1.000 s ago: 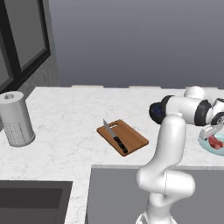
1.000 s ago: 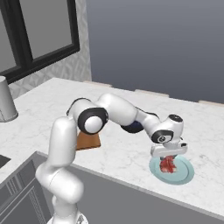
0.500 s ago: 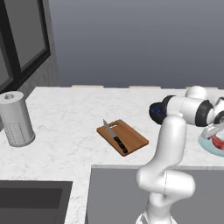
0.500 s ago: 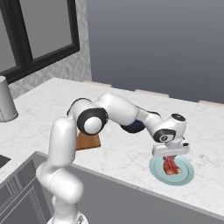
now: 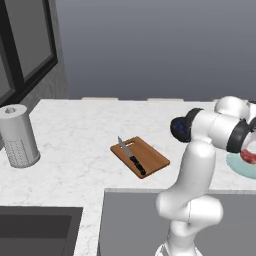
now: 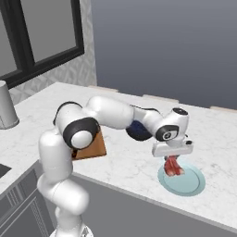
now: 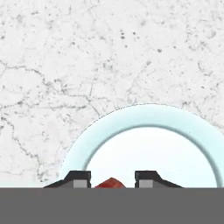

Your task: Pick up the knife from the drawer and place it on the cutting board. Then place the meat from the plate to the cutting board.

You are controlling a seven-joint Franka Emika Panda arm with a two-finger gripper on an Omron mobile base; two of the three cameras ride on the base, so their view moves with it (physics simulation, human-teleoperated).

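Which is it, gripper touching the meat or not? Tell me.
Touching. In the right base view the gripper is shut on the meat, which hangs from it above the plate; the hand view shows red meat wedged between the fingertips.

Slim black-handled knife [image 5: 132, 158] lay on small brown wooden cutting board [image 5: 150, 155]; round light-teal plate [image 6: 190, 181] sat well right of board, on white marble counter [image 5: 75, 145]
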